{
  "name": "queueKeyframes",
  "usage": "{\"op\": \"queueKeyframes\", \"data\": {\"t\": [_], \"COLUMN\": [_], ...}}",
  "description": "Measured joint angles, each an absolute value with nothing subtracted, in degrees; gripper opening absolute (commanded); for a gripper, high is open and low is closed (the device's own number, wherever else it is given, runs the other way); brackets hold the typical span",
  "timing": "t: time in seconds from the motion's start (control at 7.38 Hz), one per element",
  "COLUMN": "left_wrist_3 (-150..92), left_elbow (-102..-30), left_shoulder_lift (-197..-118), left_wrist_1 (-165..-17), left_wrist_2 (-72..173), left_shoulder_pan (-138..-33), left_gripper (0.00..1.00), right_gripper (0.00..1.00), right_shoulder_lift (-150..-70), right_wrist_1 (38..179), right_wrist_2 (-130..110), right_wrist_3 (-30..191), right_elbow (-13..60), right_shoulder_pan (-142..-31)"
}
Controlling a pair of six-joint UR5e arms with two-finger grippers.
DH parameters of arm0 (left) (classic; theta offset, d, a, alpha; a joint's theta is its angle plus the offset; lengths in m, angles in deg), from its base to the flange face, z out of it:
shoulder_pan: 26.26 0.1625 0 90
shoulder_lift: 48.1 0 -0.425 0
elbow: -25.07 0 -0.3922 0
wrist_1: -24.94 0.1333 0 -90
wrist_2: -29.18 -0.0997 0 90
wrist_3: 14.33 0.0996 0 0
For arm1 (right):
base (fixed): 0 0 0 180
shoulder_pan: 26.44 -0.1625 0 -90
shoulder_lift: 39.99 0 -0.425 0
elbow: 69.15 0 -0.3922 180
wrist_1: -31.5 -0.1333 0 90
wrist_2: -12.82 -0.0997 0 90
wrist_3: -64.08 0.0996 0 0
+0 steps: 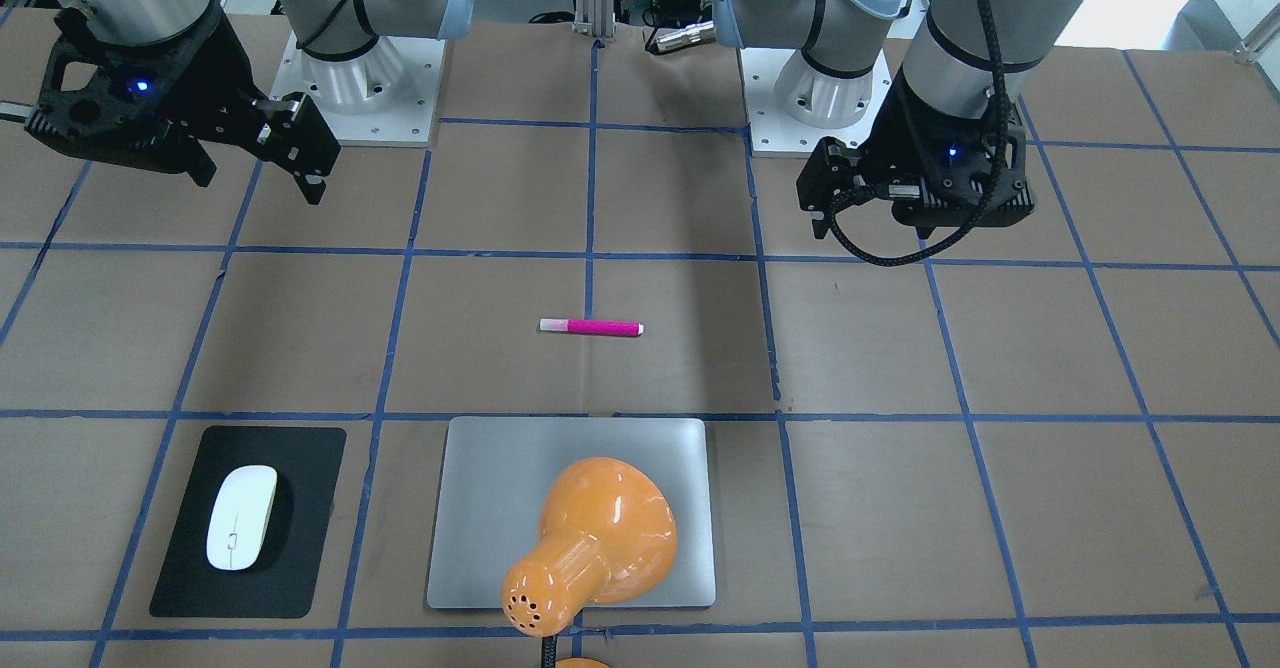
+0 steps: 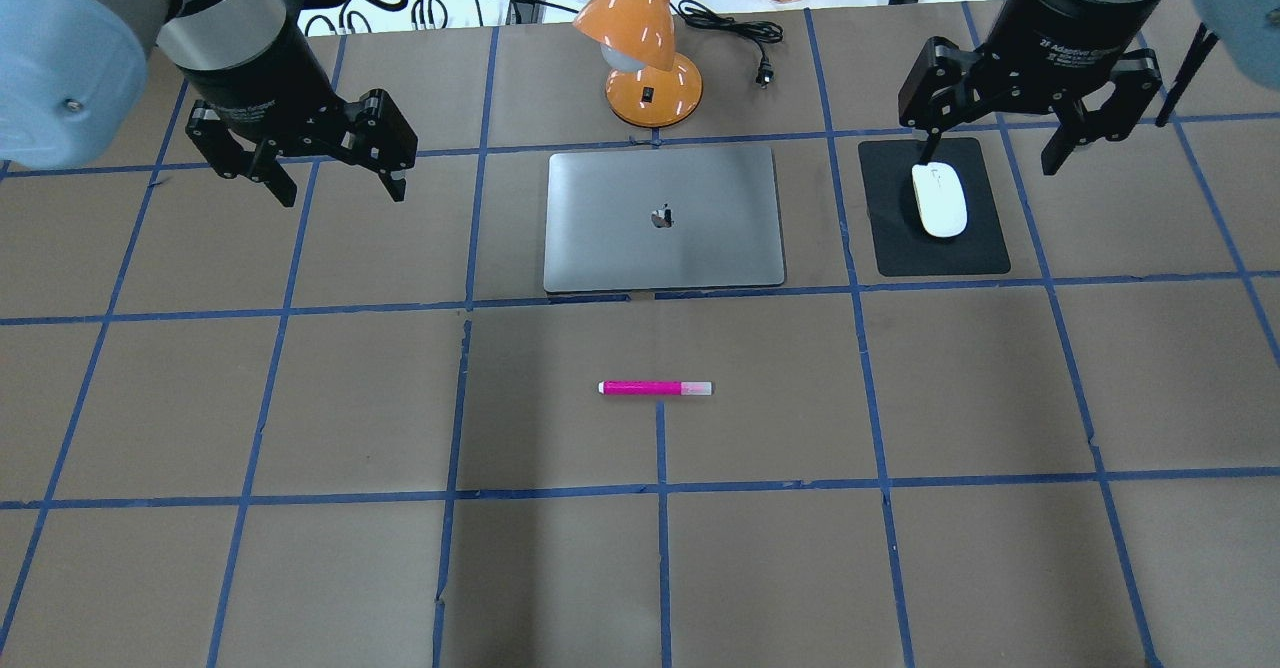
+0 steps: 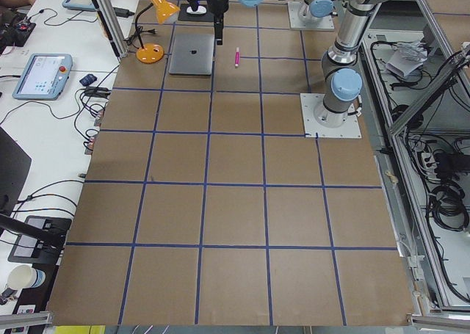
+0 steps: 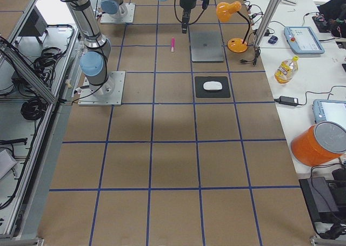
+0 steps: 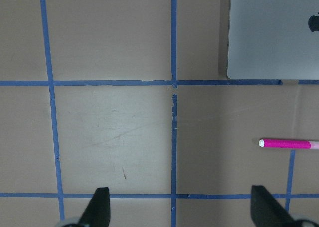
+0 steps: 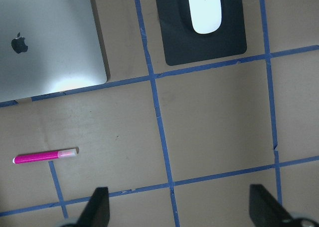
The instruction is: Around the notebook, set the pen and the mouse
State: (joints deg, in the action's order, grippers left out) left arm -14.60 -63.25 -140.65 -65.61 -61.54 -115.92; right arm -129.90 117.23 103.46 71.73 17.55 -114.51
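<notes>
**Both claws empty, pen loose**

Left gripper (image 2: 340, 191) and right gripper (image 2: 990, 158) hang wide open, empty. Seen from overhead, the pen (image 2: 655, 387) lies mid-frame below the notebook (image 2: 664, 238). The mouse (image 2: 939, 199) sits upper right on a black mat (image 2: 940, 256). A skewed pinch could roll the slim pen away.

I count one pen (image 2: 655, 388) mid-frame, one mouse (image 2: 939, 200) at the upper right, one notebook (image 2: 664, 218) at top centre, one black mat (image 2: 945, 256) under the mouse and one orange lamp (image 2: 640, 28). There are two grippers: the left gripper (image 2: 342, 191) at the upper left and the right gripper (image 2: 990, 160) at the upper right. Along the right edge of the right-side view sit one yellow bottle (image 4: 285, 68), one orange bucket (image 4: 319, 143) and two tablets (image 4: 305, 39).
</notes>
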Motion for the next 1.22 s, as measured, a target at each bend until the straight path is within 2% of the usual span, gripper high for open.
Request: {"op": "queueKeyframes", "data": {"t": [1.22], "left_wrist_3": [-14.51], "left_elbow": [-61.46], "left_shoulder_lift": [-141.71], "left_wrist_1": [-68.98], "left_wrist_2": [-63.27], "left_shoulder_pan": [-114.95], "left_gripper": [1.0], "right_gripper": [1.0], "right_shoulder_lift": [-129.9], "right_wrist_1": [117.28], "right_wrist_2": [103.4], "right_wrist_3": [71.73], "right_elbow": [17.46], "right_shoulder_pan": [-114.49]}}
